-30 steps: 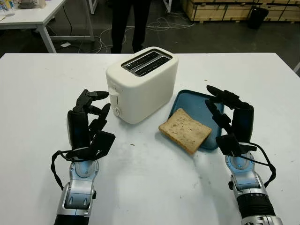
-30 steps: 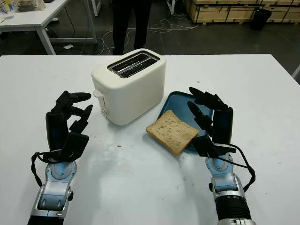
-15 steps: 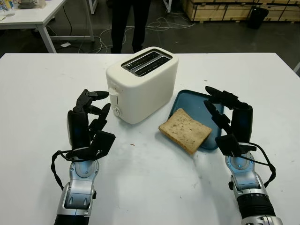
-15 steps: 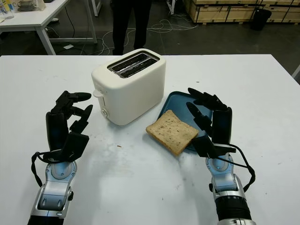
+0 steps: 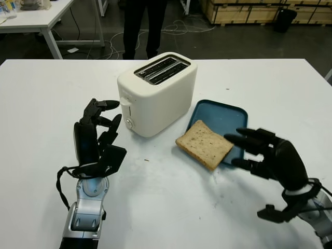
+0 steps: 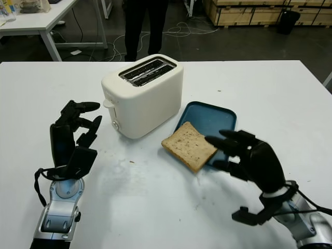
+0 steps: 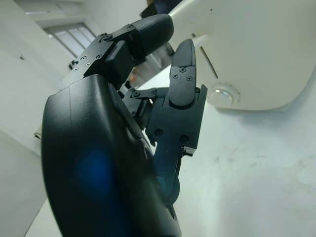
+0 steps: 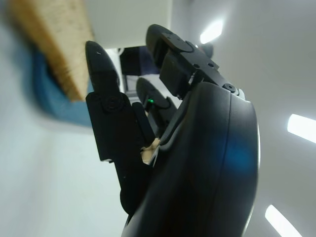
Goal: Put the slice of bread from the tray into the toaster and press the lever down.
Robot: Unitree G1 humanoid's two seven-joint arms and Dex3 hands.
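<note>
While my right hand [image 5: 272, 158] hangs open and empty above the white table [image 5: 171, 207], its fingers point toward the slice of bread [image 5: 204, 143], which lies just beyond the fingertips and a little to their inner side. I judge this hand the nearer one by a wide margin. The bread sits half on the near corner of the blue tray [image 5: 220, 119], overhanging the tray's edge onto the table, with one corner aimed back at me and its diagonal running across the line of my reach.

My left hand [image 5: 98, 137] is parked upright, holding nothing, fingers loosely bent, just beside the lever end of the toaster [image 5: 155, 93]. From the bread, the toaster stands farther out and toward my left hand, slots up. A person stands beyond the table.
</note>
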